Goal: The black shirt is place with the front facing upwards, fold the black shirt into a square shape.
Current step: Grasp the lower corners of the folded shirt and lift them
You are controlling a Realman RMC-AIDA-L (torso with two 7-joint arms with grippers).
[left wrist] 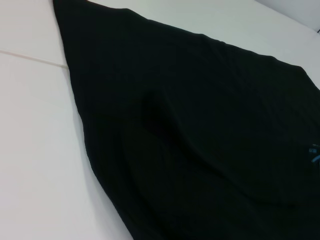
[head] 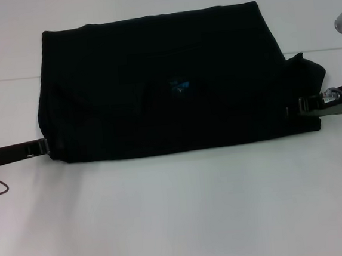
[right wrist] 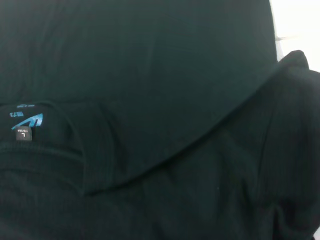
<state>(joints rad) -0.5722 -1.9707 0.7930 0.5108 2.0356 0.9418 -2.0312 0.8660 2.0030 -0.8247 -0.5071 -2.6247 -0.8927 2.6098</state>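
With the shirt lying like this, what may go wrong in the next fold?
1. A sleeve flap sticks out of the black shirt beside the right end effector; it may spoil the square.
2. The left end effector touches only the edge, so the cloth may slip.

One black shirt (head: 155,81), one blue neck label (head: 179,86), two pincers: left pincer (head: 44,148), right pincer (head: 304,105).

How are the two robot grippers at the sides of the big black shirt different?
The left gripper sits at the folded black cloth shirt's flat, neat near-left corner; the right gripper sits at its right edge, where a bunched sleeve sticks out. Each one shows a wire. Both are dark and lie low on the white table.
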